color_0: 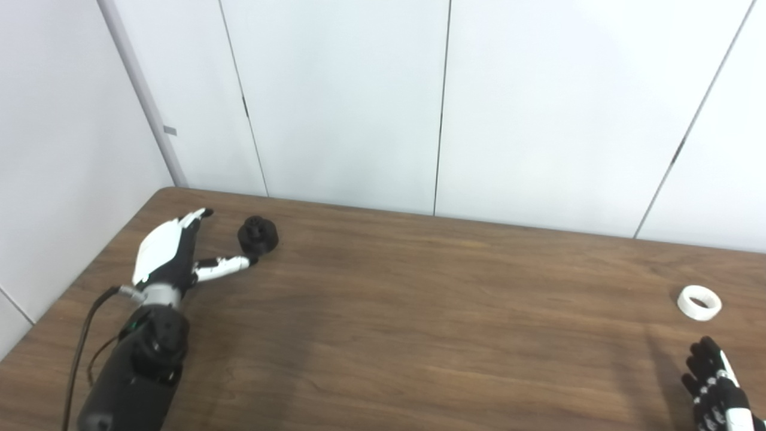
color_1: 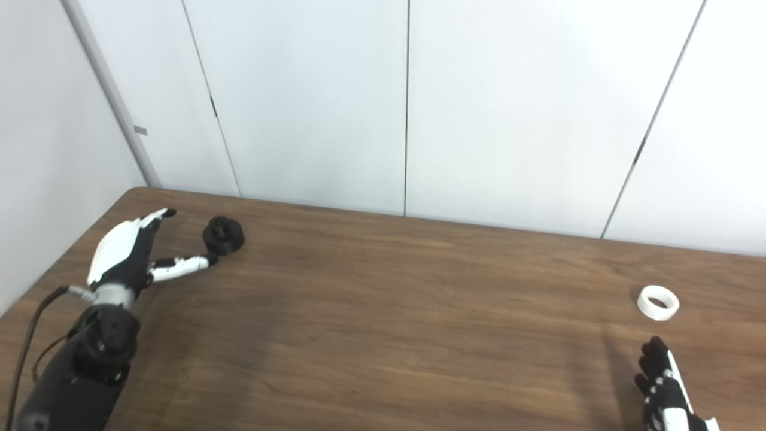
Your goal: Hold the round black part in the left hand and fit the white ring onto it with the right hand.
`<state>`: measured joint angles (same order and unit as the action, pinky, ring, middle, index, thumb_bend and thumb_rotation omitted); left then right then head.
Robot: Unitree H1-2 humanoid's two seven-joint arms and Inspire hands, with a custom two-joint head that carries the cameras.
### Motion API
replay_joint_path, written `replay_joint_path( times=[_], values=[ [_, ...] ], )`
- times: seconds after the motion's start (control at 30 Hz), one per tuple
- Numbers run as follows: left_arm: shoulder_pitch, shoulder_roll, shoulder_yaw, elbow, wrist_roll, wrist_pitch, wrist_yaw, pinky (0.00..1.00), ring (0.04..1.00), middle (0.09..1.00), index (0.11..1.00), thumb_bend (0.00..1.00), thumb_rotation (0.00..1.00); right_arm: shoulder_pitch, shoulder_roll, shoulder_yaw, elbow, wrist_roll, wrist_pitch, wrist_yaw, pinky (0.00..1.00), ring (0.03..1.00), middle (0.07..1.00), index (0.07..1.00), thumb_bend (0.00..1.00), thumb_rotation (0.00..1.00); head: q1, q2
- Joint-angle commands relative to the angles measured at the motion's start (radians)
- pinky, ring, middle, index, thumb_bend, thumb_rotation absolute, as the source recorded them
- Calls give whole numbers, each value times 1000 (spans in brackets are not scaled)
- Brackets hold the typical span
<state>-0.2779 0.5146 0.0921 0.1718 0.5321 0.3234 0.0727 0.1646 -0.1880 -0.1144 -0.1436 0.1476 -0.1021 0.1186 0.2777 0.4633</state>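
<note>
The wooden table (color_0: 419,311) filled the lower half of the scene. At far left, the left hand (color_0: 170,254) lay with fingers spread, thumb tip touching the round black part (color_0: 258,234). At near right, the right hand (color_0: 718,386) was empty, fingers apart, near the white ring (color_0: 699,302).

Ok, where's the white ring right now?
The white ring lies on the table at its far right, just beyond the open right robot hand, untouched.
</note>
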Motion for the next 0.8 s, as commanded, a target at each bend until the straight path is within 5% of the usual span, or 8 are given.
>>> replay_joint_path(
  times=[0.0, 0.77],
  values=[
    [-68, 43, -11, 16, 21, -14, 15, 1000, 991, 947, 904, 956, 489, 22, 22, 10, 29, 7, -8, 1, 1000, 1000, 997, 1000, 492, 1000, 1, 0],
    [-250, 82, -147, 269, 14, -35, -1, 1000, 998, 951, 884, 999, 460, 28, 30, 8, 24, 0, -8, -5, 1000, 1000, 990, 998, 492, 1000, -4, -3]
  ],
)
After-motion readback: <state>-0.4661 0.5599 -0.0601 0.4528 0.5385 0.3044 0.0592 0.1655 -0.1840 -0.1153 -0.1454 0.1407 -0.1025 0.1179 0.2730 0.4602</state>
